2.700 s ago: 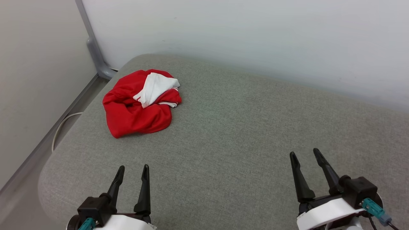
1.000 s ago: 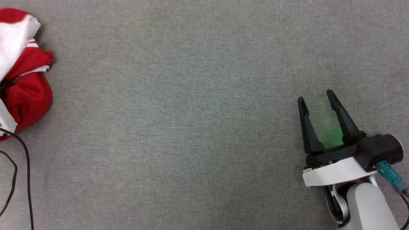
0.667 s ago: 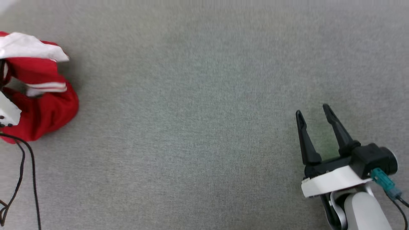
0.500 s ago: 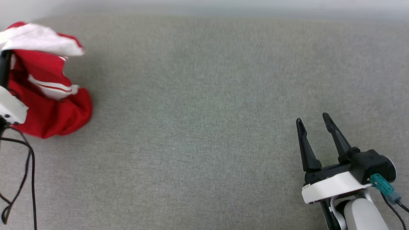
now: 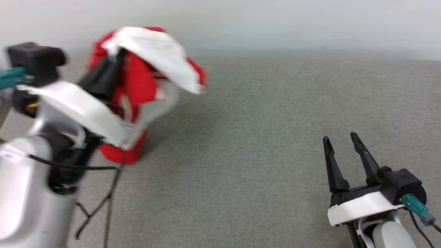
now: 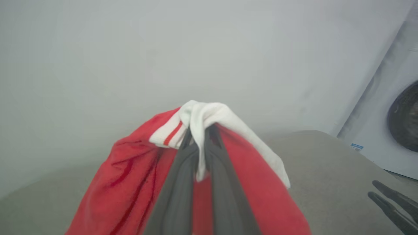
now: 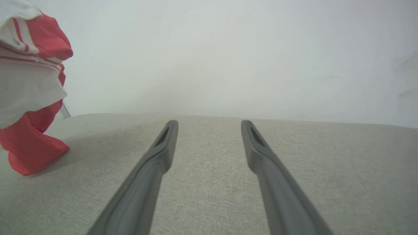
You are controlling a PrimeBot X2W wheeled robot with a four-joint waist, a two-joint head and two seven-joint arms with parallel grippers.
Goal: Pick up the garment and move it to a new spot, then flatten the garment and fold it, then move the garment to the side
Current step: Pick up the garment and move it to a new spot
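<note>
My left gripper clamped the shirt by a sleeve at ten o'clock; it looked limp and light. Right gripper gaped at four.

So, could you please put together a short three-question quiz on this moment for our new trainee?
1. True or false: the left gripper is shut on the garment.
2. Multiple choice: the right gripper is A) open, holding nothing; B) shut on a sleeve; C) pressing the garment flat on the grey cushion.
3. Short answer: in the left wrist view, what colour is the fabric pinched between that gripper's tips?
Key: 1 true; 2 A; 3 white.
</note>
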